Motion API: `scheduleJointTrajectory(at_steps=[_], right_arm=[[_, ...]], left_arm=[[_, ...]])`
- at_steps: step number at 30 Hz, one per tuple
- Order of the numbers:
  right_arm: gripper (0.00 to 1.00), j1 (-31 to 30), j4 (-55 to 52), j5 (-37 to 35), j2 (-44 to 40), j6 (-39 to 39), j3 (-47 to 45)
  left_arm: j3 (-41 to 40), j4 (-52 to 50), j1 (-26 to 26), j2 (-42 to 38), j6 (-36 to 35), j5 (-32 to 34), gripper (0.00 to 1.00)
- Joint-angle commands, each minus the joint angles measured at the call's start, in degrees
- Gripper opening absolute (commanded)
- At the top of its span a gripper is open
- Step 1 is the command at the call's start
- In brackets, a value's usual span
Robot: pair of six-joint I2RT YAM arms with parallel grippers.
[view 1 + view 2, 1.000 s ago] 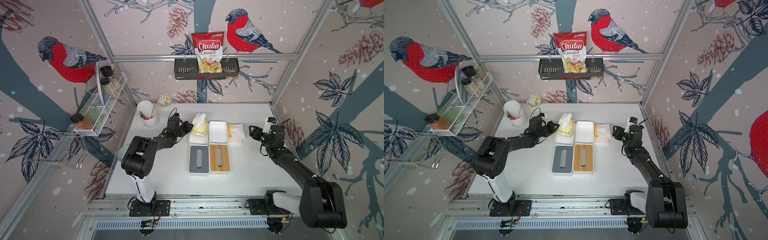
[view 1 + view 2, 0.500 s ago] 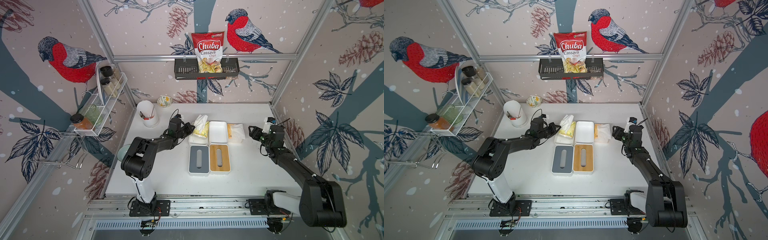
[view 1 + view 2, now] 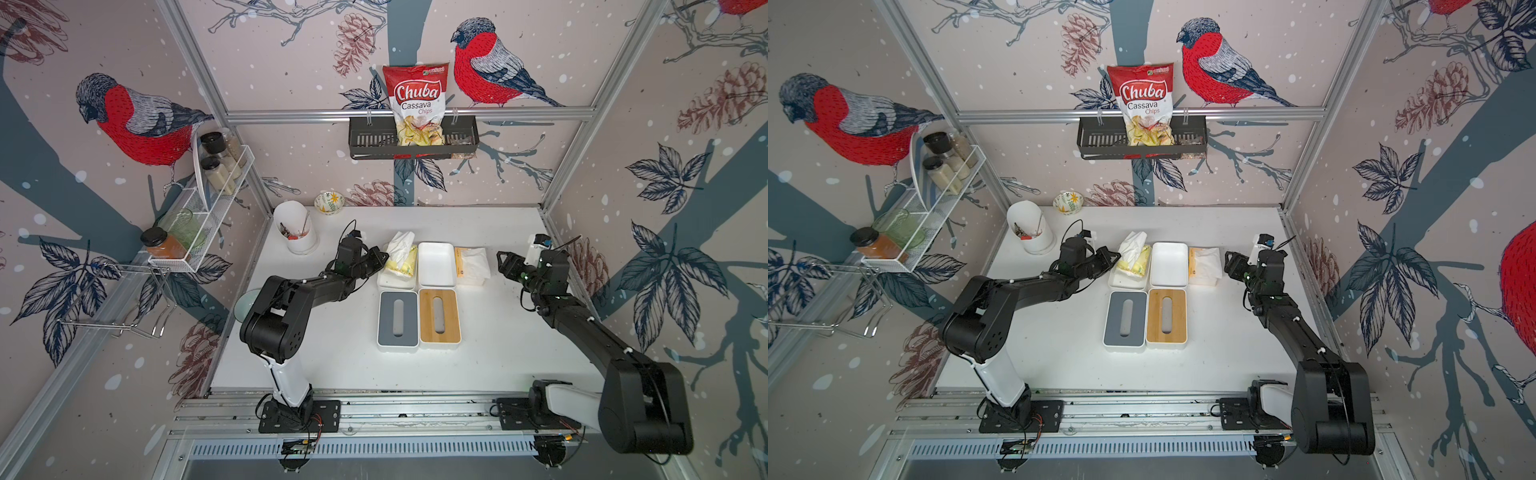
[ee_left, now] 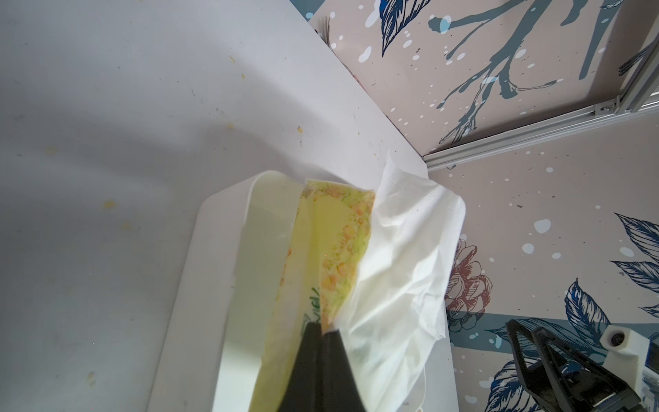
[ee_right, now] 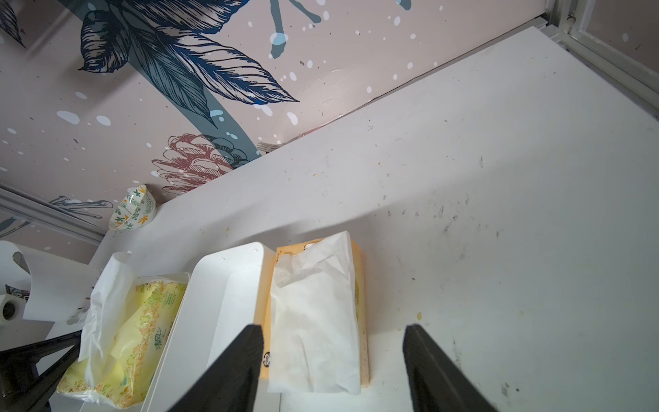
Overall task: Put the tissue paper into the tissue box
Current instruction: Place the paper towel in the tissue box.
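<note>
Starting nearest the arm bases, a grey lid (image 3: pixel 398 318) and a wooden lid (image 3: pixel 439 316) lie side by side on the worktop (image 3: pixel 498 332), both off their boxes. Just beyond them stand two white boxes, side against side.

The left box (image 3: pixel 395 284) holds the yellow tissue pack (image 3: pixel 404 262). The pack lies inside but looks tilted rather than flat on the bottom, and a loose white sheet stands up from its top. The left pincer (image 4: pixel 321 331) is clamped tight on the pack's thin wrapper at its left side.

The empty box (image 3: pixel 436 264) sits to the right. The orange tissue pack (image 3: pixel 471 266) lies on the worktop just beside its right wall, not yet in any box. The right pincer (image 3: pixel 503 266) hangs a little to the right of that pack, spread wide and holding nothing.

The step in hand looks like seating the yellow pack. To do it well:
- Lower the held side gently and level until the pack lies flat.
- Let go only once it is flat, because the film is slippery and could tear or slide out of so small a bite.
- Leave the loose sheet standing so it can go through a lid slot.
- Watch the box, which looks light and may shift if pushed sideways.

Farther back on the left stand a white cup of utensils (image 3: pixel 297 232) and a small flowered bowl (image 3: pixel 329 202). A bag of chips (image 3: pixel 415 108) hangs in a rack on the far wall.
</note>
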State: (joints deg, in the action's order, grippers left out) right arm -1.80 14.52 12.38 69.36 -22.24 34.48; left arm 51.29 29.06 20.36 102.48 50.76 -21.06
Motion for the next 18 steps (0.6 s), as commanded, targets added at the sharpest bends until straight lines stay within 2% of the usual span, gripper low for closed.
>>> scheduleJointTrajectory(at_steps=[1, 7, 14, 18], right_arm=[[0.68, -0.04, 0.83, 0.63, -0.01, 0.18, 0.52], [0.68, -0.04, 0.75, 0.80, 0.09, 0.14, 0.63], [0.68, -0.05, 0.46, 0.91, 0.11, 0.20, 0.70], [0.68, -0.05, 0.50, 0.91, 0.11, 0.22, 0.68]], left_arm=[[-0.04, 0.83, 0.38, -0.33, -0.26, 0.80, 0.09], [0.00, -1.23, 0.62, -1.19, -1.33, 2.07, 0.19], [0.91, -3.80, 1.33, -2.34, -2.81, 3.97, 0.47], [2.67, -7.56, 2.17, -3.96, -5.08, 6.53, 0.57]])
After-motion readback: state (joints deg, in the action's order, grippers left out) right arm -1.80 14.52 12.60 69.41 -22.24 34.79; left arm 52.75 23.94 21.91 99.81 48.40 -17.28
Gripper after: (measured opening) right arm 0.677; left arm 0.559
